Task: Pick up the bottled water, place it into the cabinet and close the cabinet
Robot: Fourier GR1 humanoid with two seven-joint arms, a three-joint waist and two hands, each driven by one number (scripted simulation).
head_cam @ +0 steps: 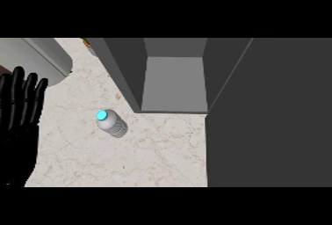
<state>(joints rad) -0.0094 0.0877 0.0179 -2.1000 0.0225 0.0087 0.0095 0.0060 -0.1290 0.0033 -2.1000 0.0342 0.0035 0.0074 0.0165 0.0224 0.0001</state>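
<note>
A bottled water [111, 123] with a cyan cap stands upright on the marble counter [130, 158], left of centre. Behind and right of it the dark grey cabinet [123, 66] stands open, its grey inside [174, 83] bare. The cabinet door [272, 114] swings out toward me and fills the right side of the view. My left hand [19, 105] rests at the left edge, fingers straight and pointing up, well apart from the bottle. My right hand does not show.
A grey rounded appliance [39, 57] sits at the back left corner. A small orange object [86, 42] peeks out behind the cabinet's left wall. Bare counter lies in front of the bottle.
</note>
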